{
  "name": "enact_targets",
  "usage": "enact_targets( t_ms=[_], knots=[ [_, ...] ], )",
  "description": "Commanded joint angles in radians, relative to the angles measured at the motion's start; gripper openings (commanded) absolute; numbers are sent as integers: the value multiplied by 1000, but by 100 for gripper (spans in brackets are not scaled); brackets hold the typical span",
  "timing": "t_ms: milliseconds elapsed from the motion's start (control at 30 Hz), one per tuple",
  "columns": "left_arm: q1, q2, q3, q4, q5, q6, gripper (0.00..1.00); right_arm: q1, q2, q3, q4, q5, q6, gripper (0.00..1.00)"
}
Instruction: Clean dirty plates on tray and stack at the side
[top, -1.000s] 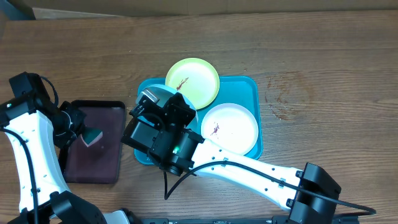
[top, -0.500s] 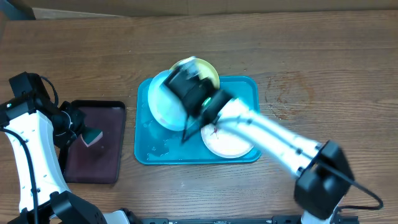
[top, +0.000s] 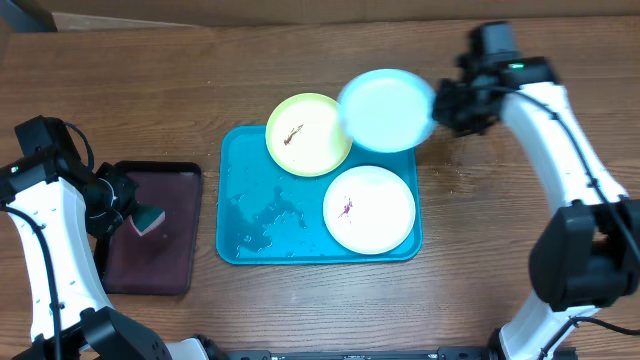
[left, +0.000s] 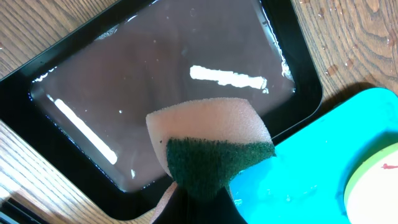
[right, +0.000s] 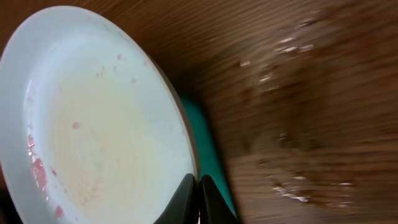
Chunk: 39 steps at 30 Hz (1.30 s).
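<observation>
Left gripper: clenched on a sponge, over the dark tray. The overhead view shows only a small wedge of sponge at the arm's tip. The left wrist view shows the grip itself, at the sponge's green lower end.
Sponge: pale foam above, dark green scouring layer below, bent into a curve by the pinch.
Dark tray: on the table just left of the turquoise tray, apart from it. The wrist view shows liquid in it, with bright glints. From overhead it reads as a dull maroon surface.
Turquoise tray: middle of the table, with wet patches on its bare left half.
Yellow-green plate: on the tray's top edge, overhanging the rim, with a brown smear left of its centre.
White plate: flat in the tray's lower right part, with a reddish smear left of centre.
Light blue plate: blurred and lifted over the tray's top right corner. It overlaps the yellow-green plate's right edge in the overhead view. The right wrist view alone shows faint pink specks near its rim.
Right gripper: grasping the light blue plate by its right rim. In the wrist view the fingertips are pressed together on the edge.
Table: brown wood. The right wrist view shows water droplets on it beside the plate.
</observation>
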<state>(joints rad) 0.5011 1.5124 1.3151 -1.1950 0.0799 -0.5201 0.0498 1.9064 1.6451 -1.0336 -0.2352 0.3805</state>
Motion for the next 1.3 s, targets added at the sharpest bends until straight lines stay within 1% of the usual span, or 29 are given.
enact_targets(
  t_ms=[0, 33, 167, 233, 333, 433, 467, 500, 533, 600, 633, 700, 733, 800, 833, 900, 967, 1067, 1167, 1267],
  knots=[
    [3, 4, -6, 4, 14, 19, 4, -112, -29, -68, 3, 36, 5, 4],
    [3, 4, -6, 6, 14, 19, 4, -150, -29, -97, 13, 36, 5, 4],
    [3, 4, -8, 12, 14, 19, 4, -220, -29, -175, 76, 37, 5, 4],
    [2, 4, -15, 18, 14, 19, 4, -240, -29, -212, 117, 37, 6, 4],
    [3, 4, -32, 21, 14, 20, 4, -271, -29, -267, 181, 97, 45, 4],
    [3, 4, -40, 33, 14, 19, 4, -277, -29, -288, 200, 134, 62, 4],
    [3, 4, -42, 40, 14, 19, 4, -276, -29, -291, 203, 138, 61, 7],
    [3, 4, -42, 44, 14, 19, 4, -276, -29, -291, 202, 137, 61, 14],
    [3, 4, -43, 47, 14, 19, 4, -274, -29, -291, 202, 135, 61, 26],
    [3, 4, -43, 48, 18, 19, 4, -265, -29, -291, 203, 108, 52, 37],
    [3, 4, -43, 47, 18, 19, 4, -259, -29, -291, 208, 81, 29, 40],
    [2, 4, -43, 50, 24, 19, 4, -235, -29, -291, 230, -30, -47, 52],
    [2, 4, -43, 51, 26, 19, 4, -225, -29, -291, 240, -69, -66, 54],
    [-3, 4, -43, 55, 26, 19, 4, -189, -29, -291, 270, -191, -135, 62],
    [-6, 4, -43, 56, 26, 19, 4, -168, -29, -291, 286, -235, -163, 64],
    [-13, 4, -43, 58, 25, 22, 4, -106, -29, -291, 326, -285, -200, 70],
    [-17, 4, -43, 58, 24, 27, 4, -39, -29, -291, 369, -258, -203, 78],
    [-19, 4, -43, 57, 25, 28, 4, 77, -27, -291, 442, -169, -202, 85],
    [-19, 4, -43, 57, 25, 35, 4, 198, -17, -291, 517, -14, -158, 94],
    [-19, 4, -43, 56, 25, 35, 4, 293, 6, -291, 576, 142, -44, 95]
  ],
)
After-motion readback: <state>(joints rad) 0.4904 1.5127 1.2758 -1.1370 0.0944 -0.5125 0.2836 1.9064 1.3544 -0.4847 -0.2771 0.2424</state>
